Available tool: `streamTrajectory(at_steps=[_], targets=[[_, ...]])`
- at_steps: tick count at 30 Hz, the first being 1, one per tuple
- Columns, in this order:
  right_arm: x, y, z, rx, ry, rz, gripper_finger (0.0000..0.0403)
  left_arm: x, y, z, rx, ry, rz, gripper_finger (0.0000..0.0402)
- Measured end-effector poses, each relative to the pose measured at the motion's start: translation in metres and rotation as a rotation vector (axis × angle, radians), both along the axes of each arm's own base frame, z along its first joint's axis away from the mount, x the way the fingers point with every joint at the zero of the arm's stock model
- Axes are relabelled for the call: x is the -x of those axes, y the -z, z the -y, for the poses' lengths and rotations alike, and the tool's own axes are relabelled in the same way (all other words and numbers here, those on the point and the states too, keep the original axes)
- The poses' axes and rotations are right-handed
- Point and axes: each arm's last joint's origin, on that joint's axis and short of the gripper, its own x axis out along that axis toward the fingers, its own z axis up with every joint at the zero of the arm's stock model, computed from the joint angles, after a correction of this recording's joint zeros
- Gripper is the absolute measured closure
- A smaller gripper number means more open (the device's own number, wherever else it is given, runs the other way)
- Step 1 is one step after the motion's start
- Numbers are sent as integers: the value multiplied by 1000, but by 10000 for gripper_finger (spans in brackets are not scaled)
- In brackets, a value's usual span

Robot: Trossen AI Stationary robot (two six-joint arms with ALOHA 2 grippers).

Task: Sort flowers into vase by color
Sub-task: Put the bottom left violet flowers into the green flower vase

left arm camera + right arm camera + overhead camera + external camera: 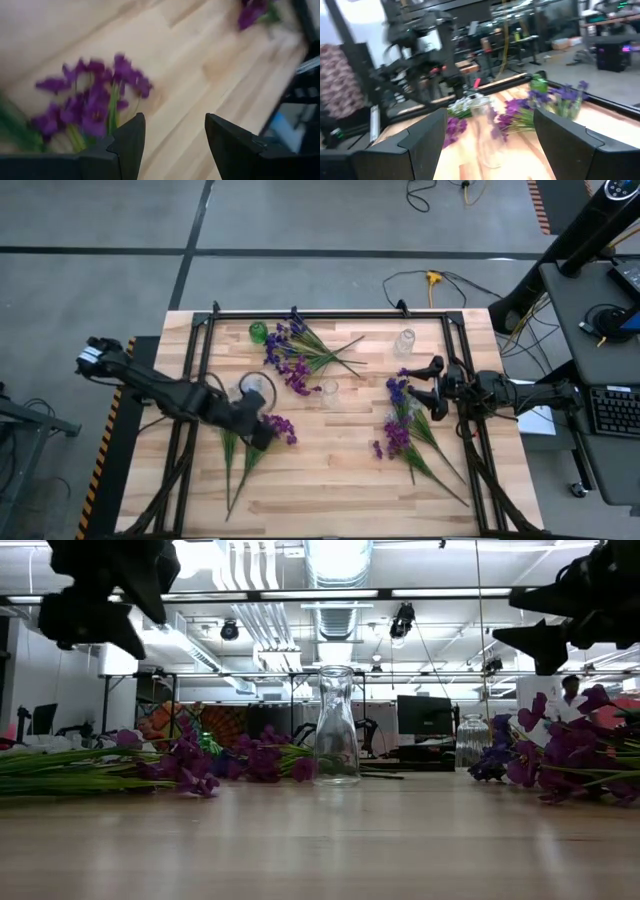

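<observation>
Across the wooden desk [330,470] the flowers lie in three heaps: a mixed spray [300,352] at the back, a bunch [408,430] on the right, and a magenta spray [272,428] near the front left. No stem stands in a vase yet, so sorting has barely begun. Glass vases wait empty: one [329,393] mid-desk, another [404,342] farther back, a third [255,387] at the back left. Left pincer [172,142] hovers open beside the magenta spray, probably lining up a grasp. Right pincer [490,142] hangs open and empty above the right-hand bunch.

wooden table [330,480], flowers [300,355], glass vases [329,392], green vase [258,332]
</observation>
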Motion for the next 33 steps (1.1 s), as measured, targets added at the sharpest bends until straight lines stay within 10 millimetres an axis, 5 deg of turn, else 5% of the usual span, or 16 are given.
streamTrajectory(at_steps=[13, 20, 33], targets=[[0, 0, 0, -38, 10, 7, 115, -39, 29, 74, -18, -58, -346, 212], [0, 0, 0, -91, -3, 15, 115, -53, 48, 80, -84, -93, -466, 212], [-5, 1, 1, -44, 35, -40, 115, -53, 53, 70, -197, -97, -619, 181]])
